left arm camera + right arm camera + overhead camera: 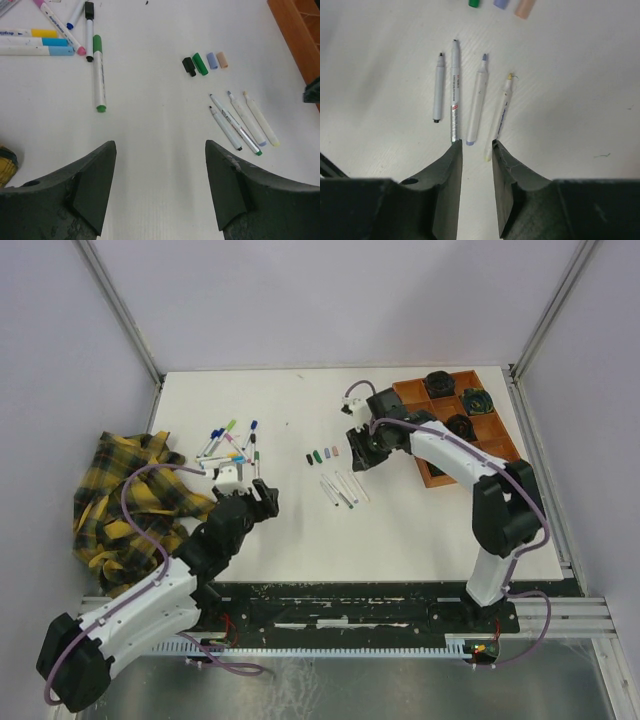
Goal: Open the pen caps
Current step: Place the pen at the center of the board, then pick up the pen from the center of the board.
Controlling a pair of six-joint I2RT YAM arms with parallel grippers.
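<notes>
1. Top external view: on the white table (300,540) we see a row of four small plastic pen caps (322,454) near the middle of the frame. From left to right they are black, green, lilac and peach.
2. Just below that row, four thin uncapped pen barrels (340,488) lie side by side on a slant.
3. Left of centre lies a loose heap of capped marker pens (232,443), with blue, green, yellow and pink caps still on them.
4. The left end effector (257,492) sits just below that heap. In the left wrist view its dark fingers (95,185) stand wide apart with only bare table between them.
5. The same view shows the black cap (189,66) and the green cap (200,64) close together right of centre, well apart from a green-capped white pen (98,72) at the upper left.
6. The right end effector (356,450) sits just right of the cap row. In the right wrist view its fingertips (455,155) are parted a little and hold nothing, and the tail ends of the barrels show just beyond them.
7. A yellow-and-black plaid cloth (130,500) lies at the left edge of the top view. An orange compartment tray (432,472) at the upper right holds black round objects (458,425).
</notes>
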